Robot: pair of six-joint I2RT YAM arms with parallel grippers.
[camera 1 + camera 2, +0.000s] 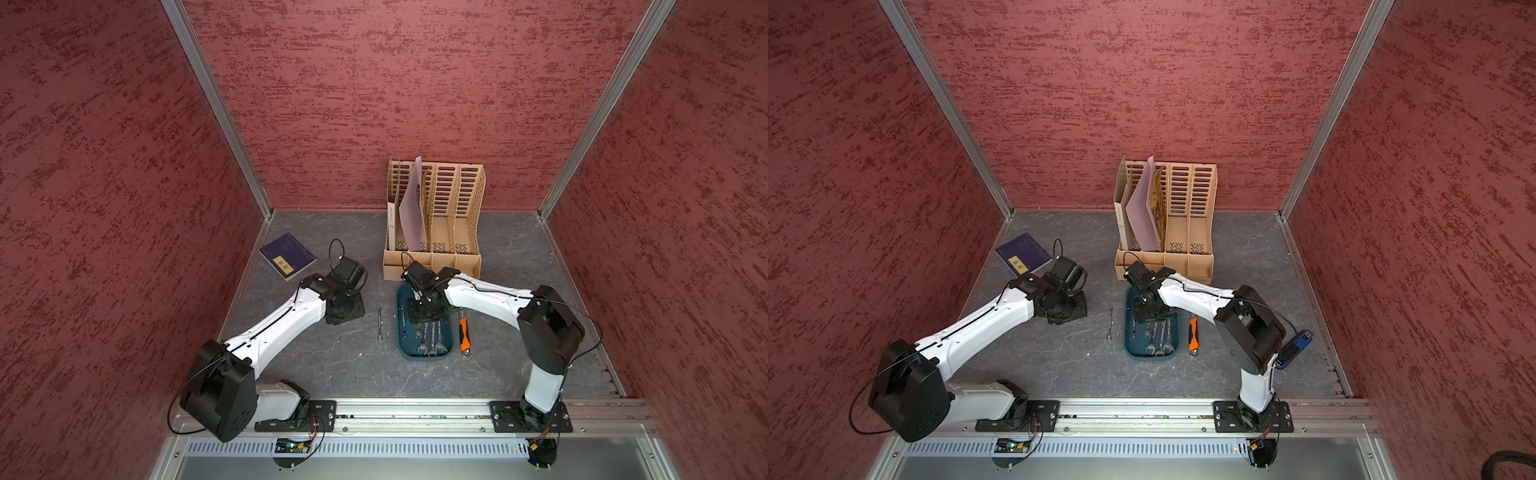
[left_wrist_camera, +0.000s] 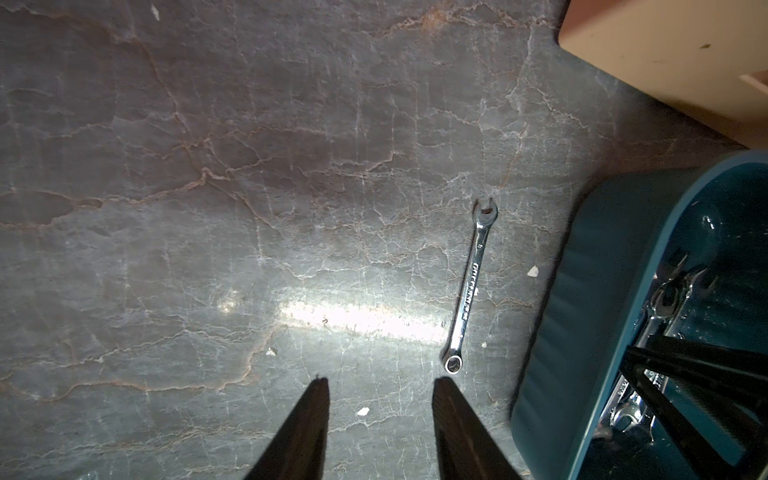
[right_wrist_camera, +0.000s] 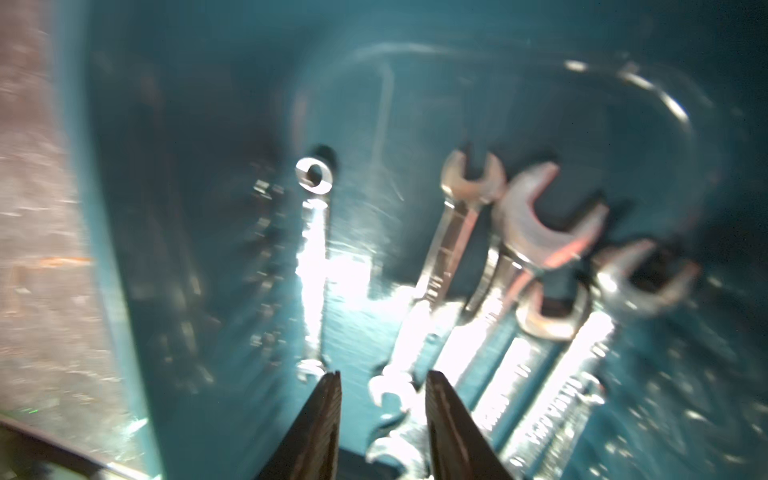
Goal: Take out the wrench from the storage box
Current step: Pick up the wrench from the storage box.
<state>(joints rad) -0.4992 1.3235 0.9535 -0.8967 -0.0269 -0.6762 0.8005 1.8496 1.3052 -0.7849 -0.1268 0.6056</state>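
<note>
The dark teal storage box lies right of centre on the table and holds several chrome wrenches. My right gripper reaches down into the box. In the right wrist view its fingertips stand apart on either side of one wrench's open end, with a gap on one side. A slim wrench lies apart from the others, by the box wall. My left gripper hangs open over bare table, left of the box, with nothing between its fingers.
One small wrench lies on the table between the left gripper and the box. An orange and black tool lies right of the box. A beige file organiser stands behind it. A dark blue book lies at back left.
</note>
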